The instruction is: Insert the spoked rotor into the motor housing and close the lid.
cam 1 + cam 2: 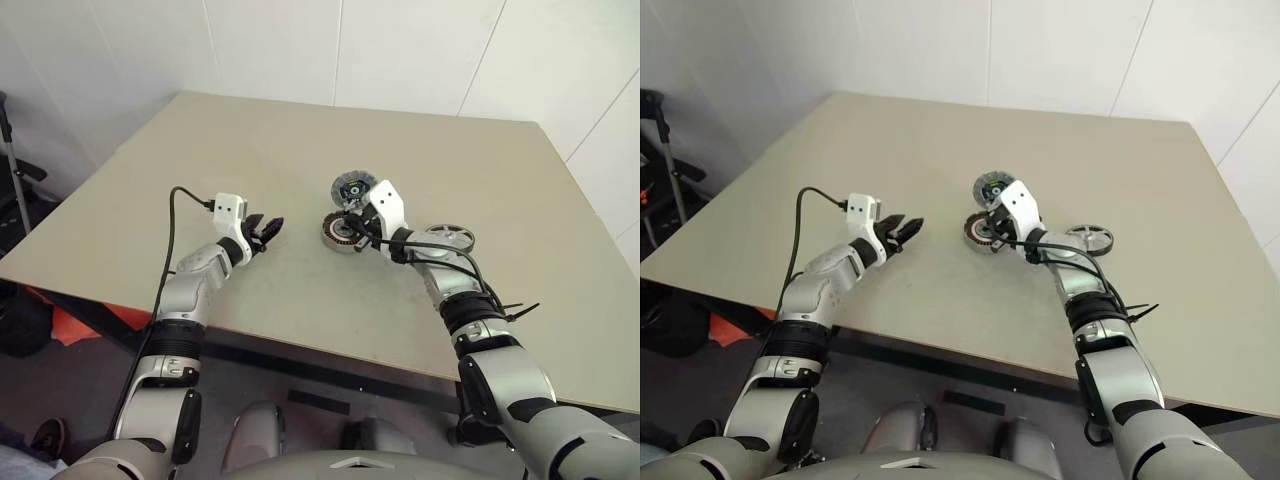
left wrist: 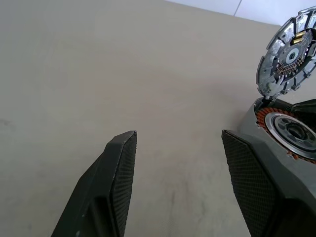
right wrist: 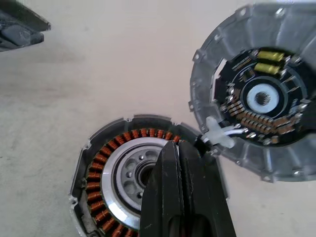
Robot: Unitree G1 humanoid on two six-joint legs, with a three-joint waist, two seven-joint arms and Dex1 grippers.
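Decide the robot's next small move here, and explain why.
Probably swing the right gripper, its fingers shut over the motor housing, toward the spoked rotor, which lies on the table beside that arm. The housing is uncovered, with the lid tilted up beside it.

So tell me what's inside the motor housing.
Inside the motor housing: a ring of copper windings around a silvery centre with a bore. The shut right gripper covers one side. The spoked rotor lies apart on the table.
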